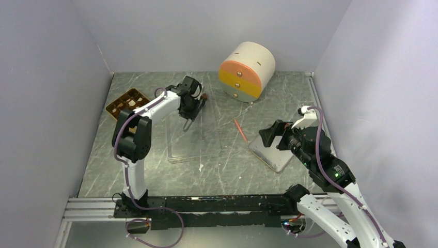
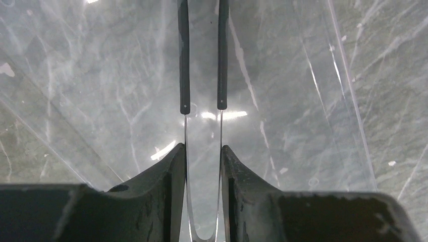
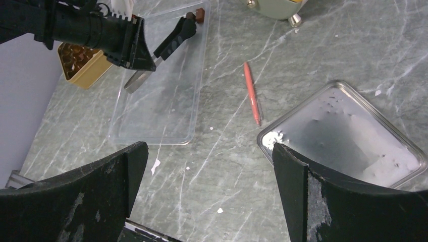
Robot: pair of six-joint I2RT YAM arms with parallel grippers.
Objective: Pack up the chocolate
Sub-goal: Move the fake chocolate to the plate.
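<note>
One brown chocolate piece (image 3: 200, 14) is seen at the far right corner of the clear tray (image 3: 166, 111), right at the black tips of the tweezers (image 3: 174, 38). It cannot be told whether it is pinched between the tips or only touched by them. More chocolate pieces (image 3: 74, 54) are seen in the little cups of the golden-brown tray (image 3: 93, 75), which is set by the far left edge of the table (image 1: 227, 170).

The step in hand is judged to be the pick-up of this one piece. To do it well, one tip should be put on each side of the piece. The squeeze should be soft, so the piece is not squashed or flicked away. Then it should be lifted clear of the tray's rim and carried slowly to an empty cup in the golden-brown tray.

The left claw (image 2: 202, 156) is clenched on the thin metal blades of the tweezers, and the bend of the tweezers is tucked back between the fingers. The left arm is stretched out over the clear tray, and the tweezers are pointed at the tray's far right corner.

The right claw (image 3: 212, 196) is spread wide and nothing is held in it. It is held over the far left part of the metal tray (image 3: 353, 131), toward the right edge of the table, with the arm bent.
</note>
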